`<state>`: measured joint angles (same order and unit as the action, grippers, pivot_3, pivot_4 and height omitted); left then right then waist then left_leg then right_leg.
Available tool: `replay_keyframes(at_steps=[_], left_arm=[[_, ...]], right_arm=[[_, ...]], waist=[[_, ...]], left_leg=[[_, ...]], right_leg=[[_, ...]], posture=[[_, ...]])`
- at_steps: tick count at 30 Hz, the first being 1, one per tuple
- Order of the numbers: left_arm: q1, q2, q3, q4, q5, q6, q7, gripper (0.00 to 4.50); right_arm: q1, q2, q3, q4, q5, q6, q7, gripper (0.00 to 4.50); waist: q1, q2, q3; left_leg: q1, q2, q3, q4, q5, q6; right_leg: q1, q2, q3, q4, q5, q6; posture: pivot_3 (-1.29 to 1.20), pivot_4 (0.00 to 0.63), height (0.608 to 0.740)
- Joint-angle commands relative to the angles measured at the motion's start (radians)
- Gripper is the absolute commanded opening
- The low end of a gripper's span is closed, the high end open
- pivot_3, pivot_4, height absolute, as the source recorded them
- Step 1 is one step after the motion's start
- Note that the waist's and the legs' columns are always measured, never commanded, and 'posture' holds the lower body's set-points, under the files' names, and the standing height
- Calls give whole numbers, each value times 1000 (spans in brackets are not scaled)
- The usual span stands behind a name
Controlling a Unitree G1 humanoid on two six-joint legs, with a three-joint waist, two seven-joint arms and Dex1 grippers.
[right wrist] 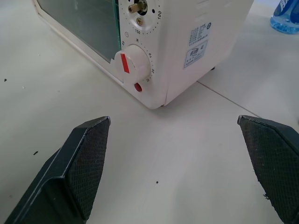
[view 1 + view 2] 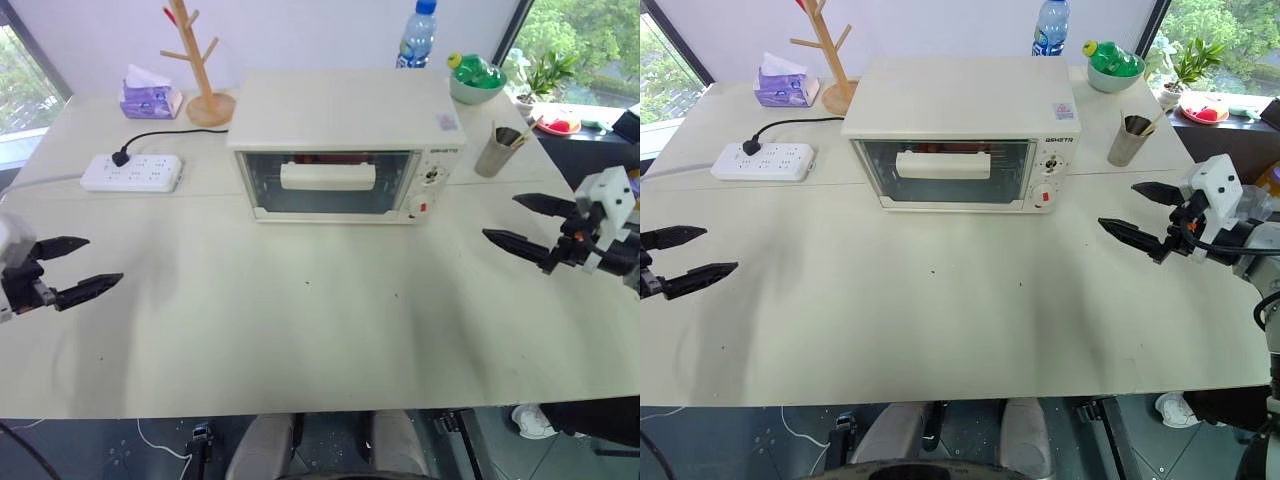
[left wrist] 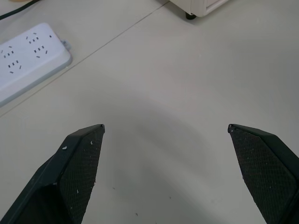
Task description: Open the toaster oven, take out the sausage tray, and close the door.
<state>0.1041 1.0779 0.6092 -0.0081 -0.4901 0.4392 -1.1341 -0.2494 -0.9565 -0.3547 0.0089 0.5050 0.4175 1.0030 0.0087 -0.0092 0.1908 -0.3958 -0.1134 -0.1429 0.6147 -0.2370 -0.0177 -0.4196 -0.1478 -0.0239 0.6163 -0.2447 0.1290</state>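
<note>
Left eye view: toaster oven (image 2: 345, 145) sits at back-centre of the cream counter (image 2: 300, 320), door (image 2: 330, 183) shut, cream bar handle (image 2: 328, 176) across the glass. Something reddish shows dimly behind the glass above the handle; can't tell if it is the sausage tray. Knobs and small red button (image 2: 423, 208) on the oven's right front.

Left gripper (image 2: 82, 267) hovers at the counter's left edge, fingers spread wide, nothing between them, well apart from the oven. Right gripper (image 2: 530, 223) hovers at the right side, fingers also spread wide and empty, pointing in toward the oven, near its right front corner but not touching.

Left wrist view: both fingers (image 3: 77, 163) apart over bare counter, power strip (image 3: 25, 58) beyond them, oven foot at the far corner. Right wrist view: fingers (image 1: 84, 158) apart, framing the oven's right corner with the big white knob (image 1: 133, 65) and red button below it.

Other stuff: white power strip with a black plug left of the oven, purple tissue box (image 2: 150, 96) and wooden mug tree (image 2: 205, 95) behind it, water bottle (image 2: 417, 35) and green bowl (image 2: 476, 80) at back right, metal cup (image 2: 495, 150) just right of the oven.
</note>
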Motion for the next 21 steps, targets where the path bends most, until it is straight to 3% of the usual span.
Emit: replay_keyframes(at_steps=[1,11,15,21], left_arm=[[24,10,42,-34,3,-16,-28,4491],[-39,-7,59,-46,-65,78,11,4491],[-113,2,69,-108,-187,204,25,4491],[-301,10,-38,-187,-300,299,47,4491]], right_arm=[[-26,7,-10,1,-5,-21,-9,4500],[-31,31,-11,-2,-3,-10,-33,4500],[-24,36,3,-84,41,53,-30,4500],[-97,78,54,-250,178,224,-72,4500]], waist=[[0,0,0],[1,0,0],[1,0,0],[-2,0,0]], left_leg=[[0,0,0,0,0,0],[1,0,1,1,0,0],[1,1,1,1,0,0],[2,5,2,3,0,-1]], right_leg=[[0,0,0,0,0,0],[0,1,1,2,0,0],[0,1,2,2,1,0],[0,7,5,4,2,-2]], posture=[[0,150,736],[0,150,736],[0,150,736],[0,150,736]])
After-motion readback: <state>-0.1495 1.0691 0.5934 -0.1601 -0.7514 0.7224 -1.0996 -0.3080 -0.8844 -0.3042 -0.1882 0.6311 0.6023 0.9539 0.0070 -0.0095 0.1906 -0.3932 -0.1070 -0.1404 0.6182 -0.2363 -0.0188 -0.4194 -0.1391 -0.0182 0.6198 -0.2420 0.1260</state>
